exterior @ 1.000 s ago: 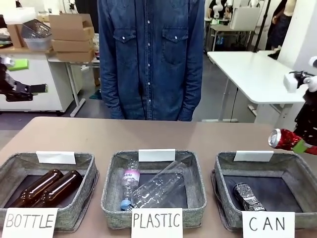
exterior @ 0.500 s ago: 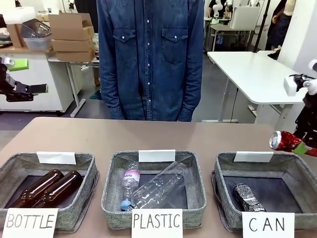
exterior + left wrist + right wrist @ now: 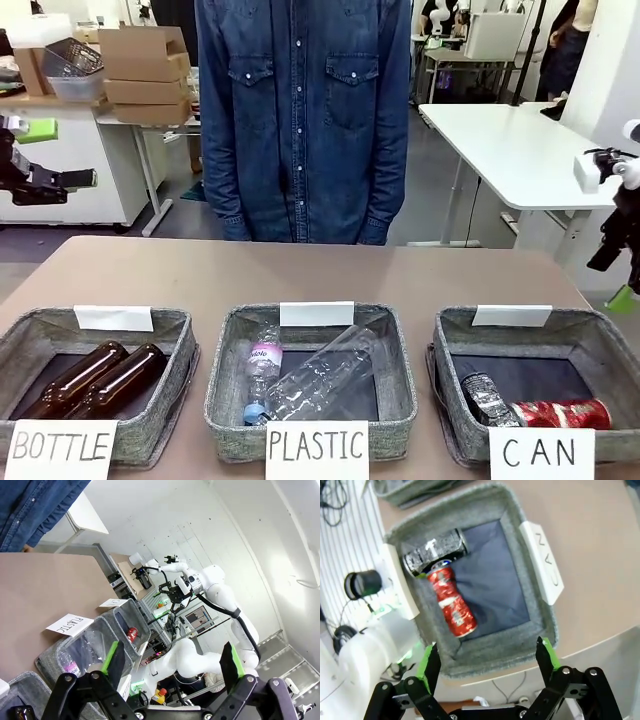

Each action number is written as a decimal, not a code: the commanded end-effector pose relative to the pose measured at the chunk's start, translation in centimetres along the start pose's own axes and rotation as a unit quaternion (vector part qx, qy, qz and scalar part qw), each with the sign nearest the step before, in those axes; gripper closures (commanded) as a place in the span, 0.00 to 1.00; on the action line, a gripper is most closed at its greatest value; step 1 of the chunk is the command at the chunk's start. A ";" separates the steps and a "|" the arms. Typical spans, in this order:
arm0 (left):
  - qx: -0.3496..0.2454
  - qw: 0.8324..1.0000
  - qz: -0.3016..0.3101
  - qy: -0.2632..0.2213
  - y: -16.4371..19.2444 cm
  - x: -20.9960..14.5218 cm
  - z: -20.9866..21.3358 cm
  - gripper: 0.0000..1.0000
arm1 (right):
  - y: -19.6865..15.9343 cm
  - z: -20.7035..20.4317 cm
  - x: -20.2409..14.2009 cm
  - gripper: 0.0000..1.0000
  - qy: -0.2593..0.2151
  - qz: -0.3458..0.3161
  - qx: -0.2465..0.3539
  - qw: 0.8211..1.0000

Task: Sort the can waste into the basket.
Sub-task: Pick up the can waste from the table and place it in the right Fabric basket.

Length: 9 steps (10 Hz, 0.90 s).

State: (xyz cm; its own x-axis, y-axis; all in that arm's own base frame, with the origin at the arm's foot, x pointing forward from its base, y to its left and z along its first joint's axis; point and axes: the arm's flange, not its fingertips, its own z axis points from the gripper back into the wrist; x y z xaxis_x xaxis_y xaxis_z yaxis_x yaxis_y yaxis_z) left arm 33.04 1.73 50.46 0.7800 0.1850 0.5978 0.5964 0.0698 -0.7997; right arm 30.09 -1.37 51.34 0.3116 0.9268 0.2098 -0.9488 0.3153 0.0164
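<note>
Now both cans lie inside the CAN basket (image 3: 455, 350), which I take as the landmark. The red can (image 3: 562, 413) rests on its side on the dark lining, at the front of the basket close to the handwritten CAN sign (image 3: 541, 452). The black can (image 3: 488, 397) lies just beside it, toward the middle PLASTIC basket (image 3: 222, 380); in the right wrist view their ends seem to touch. The right gripper (image 3: 487, 666) hangs above the CAN basket with its jaws spread wide and nothing between them. The left gripper (image 3: 172, 666) is well apart from the CAN basket, on the far side of the BOTTLE basket (image 3: 180, 335), also released and empty. Beyond the baskets, at the far edge of the table (image 3: 300, 270), stands a person (image 3: 305, 110) in a denim shirt.
</note>
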 end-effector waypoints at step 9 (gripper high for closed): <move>-0.003 1.000 -0.002 -0.008 -0.2 0.2 0.0 0.00 | -9.6 2.1 9.5 0.00 -0.551 -0.469 0.385 0.573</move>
State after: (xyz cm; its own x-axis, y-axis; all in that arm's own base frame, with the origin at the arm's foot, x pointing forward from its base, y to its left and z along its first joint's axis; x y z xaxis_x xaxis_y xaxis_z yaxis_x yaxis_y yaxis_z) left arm 33.04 1.74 50.43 0.7803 0.1853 0.5973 0.5959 0.0696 -0.8000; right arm 42.07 3.64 54.52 0.7823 0.2584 0.5668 -0.6220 0.2738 0.7336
